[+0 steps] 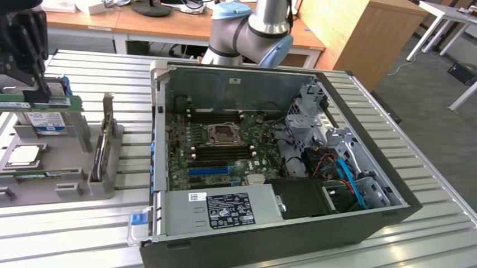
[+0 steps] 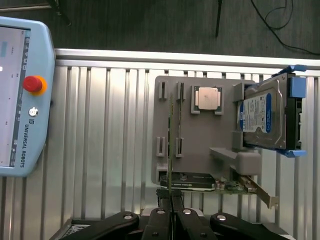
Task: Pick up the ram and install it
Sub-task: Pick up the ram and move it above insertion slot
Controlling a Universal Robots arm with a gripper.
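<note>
The gripper (image 1: 36,95) (image 2: 171,210) hangs at the exterior view's far left, its fingers clamped together on the ram (image 1: 60,104) (image 2: 171,145). The wrist view shows the thin green stick edge-on, running out from between the fingers over the grey tray (image 1: 71,192) (image 2: 200,145). I cannot tell whether it is clear of the tray's slots. The tray also holds the hard drive (image 1: 46,120) (image 2: 260,117) with its blue label, a processor chip (image 1: 22,156) (image 2: 209,98), and the bracketed card (image 1: 103,145) (image 2: 200,182) standing on edge at its right side. To the exterior view's right of the tray, the open computer case (image 1: 246,257) lies on the slatted metal table (image 1: 432,184). Its motherboard (image 1: 216,151) is exposed, with the power supply (image 1: 223,209) at the near end. The arm (image 1: 253,28) rises beyond the case's far wall.
</note>
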